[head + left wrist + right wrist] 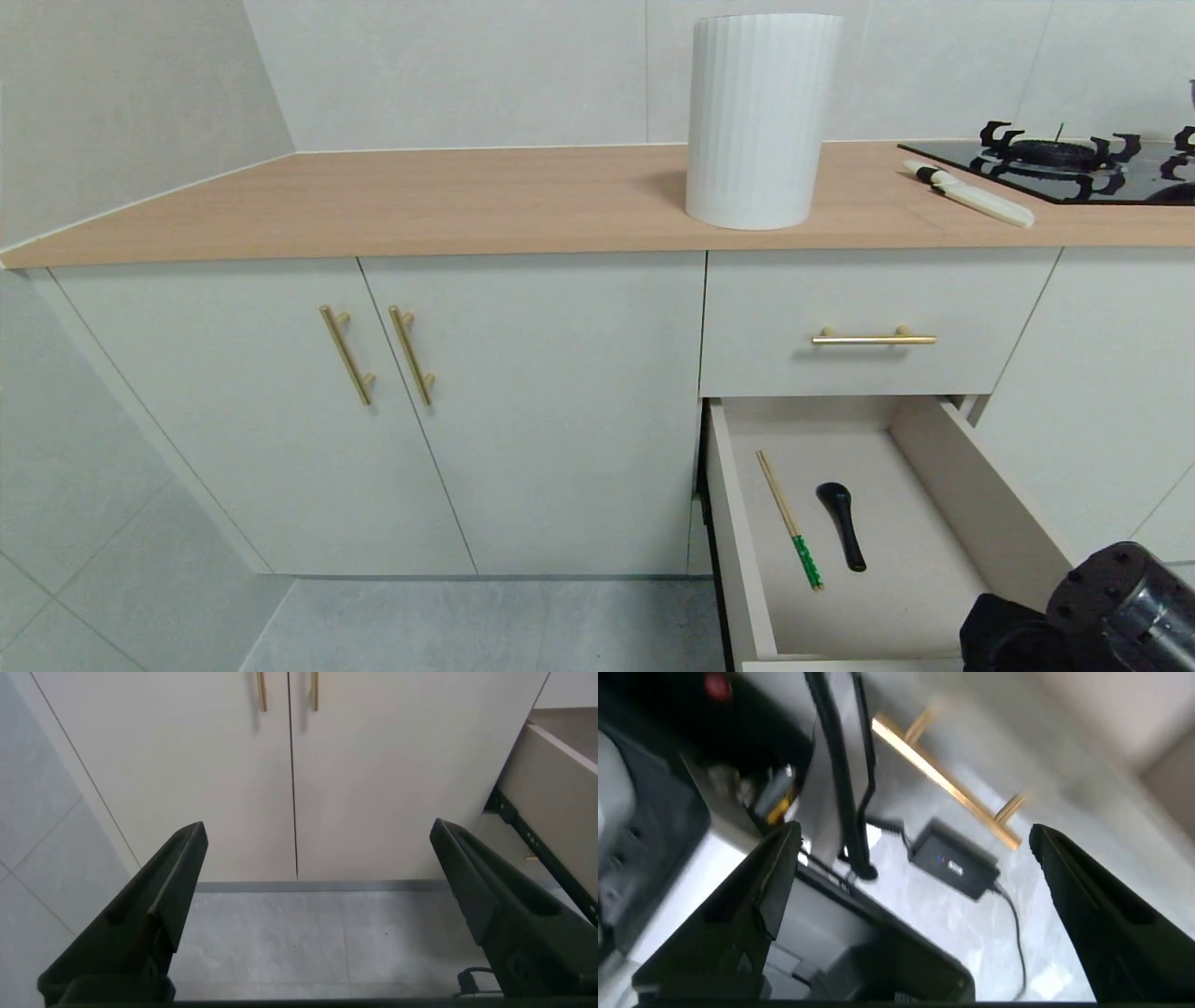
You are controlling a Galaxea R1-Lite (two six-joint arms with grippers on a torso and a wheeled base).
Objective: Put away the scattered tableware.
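Note:
The lower drawer [738, 551] stands pulled out at the right of the cabinet. Inside it lie a pair of wooden chopsticks with green tips [790, 521] and a black spoon [843, 525], side by side. A knife with a pale blade [971, 193] rests on the wooden countertop [467, 201] beside the hob. My left gripper [318, 924] is open and holds nothing; it faces the double cabinet doors [374, 765] low above the floor, with the drawer's side [551, 765] beside it. My right gripper [915, 915] is open and holds nothing, with a gold bar handle [943, 779] beyond it.
A tall white ribbed container [756, 121] stands on the countertop above the drawers. A black gas hob [1074, 163] is at the far right. The upper drawer [873, 322] is closed. A black adapter and cables [957, 859] lie on the grey tile floor [467, 625].

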